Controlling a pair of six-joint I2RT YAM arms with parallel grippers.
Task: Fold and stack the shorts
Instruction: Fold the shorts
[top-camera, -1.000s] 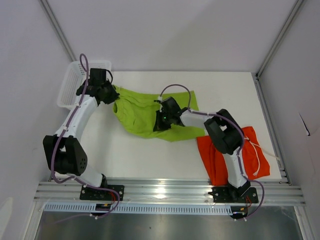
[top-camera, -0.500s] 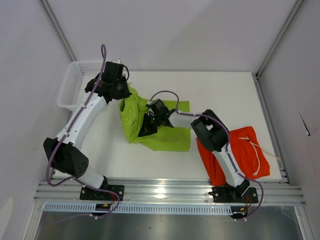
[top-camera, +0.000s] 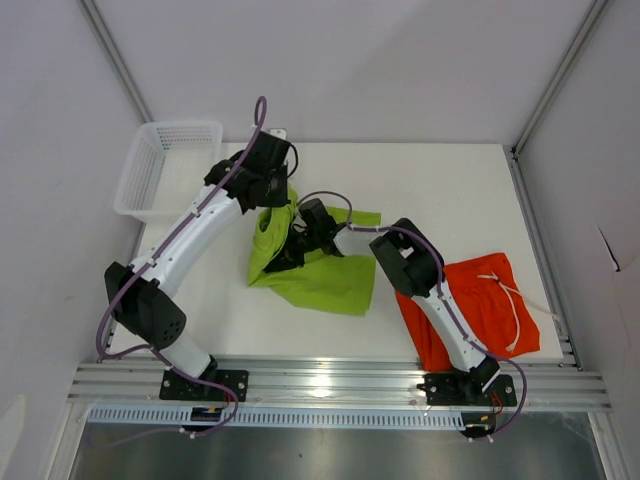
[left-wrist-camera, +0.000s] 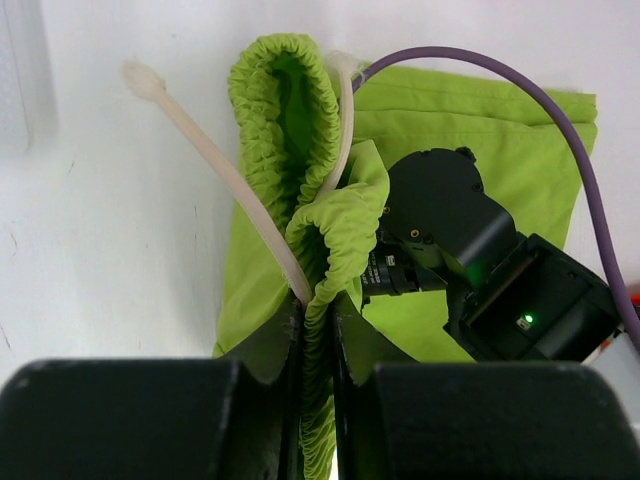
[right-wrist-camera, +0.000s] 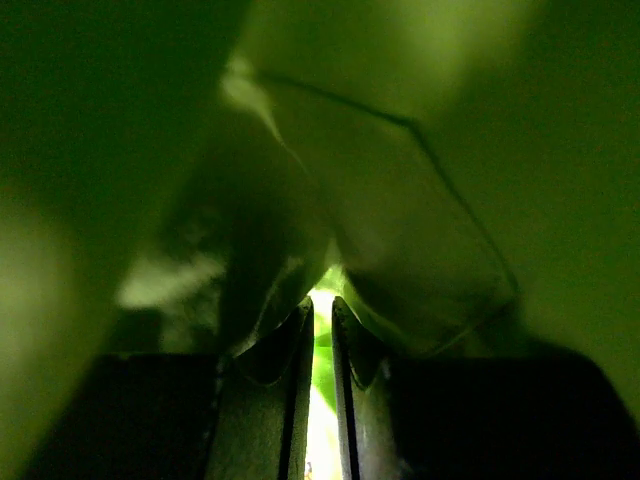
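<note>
Left claw (left-wrist-camera: 318, 312) pinches the waistband (left-wrist-camera: 262, 110) of the green shorts (top-camera: 330, 285).

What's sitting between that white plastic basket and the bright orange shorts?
In the overhead view, the crumpled lime green fabric shorts lie between the white plastic mesh basket and the bright orange fabric shorts. The right arm crosses there too.

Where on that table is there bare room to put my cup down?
The far right part of the table is bare, behind the orange shorts and right of the green shorts. A bare strip also lies along the near edge, in front of the green shorts. The middle is crowded: the left arm and right arm meet on the green shorts.
</note>
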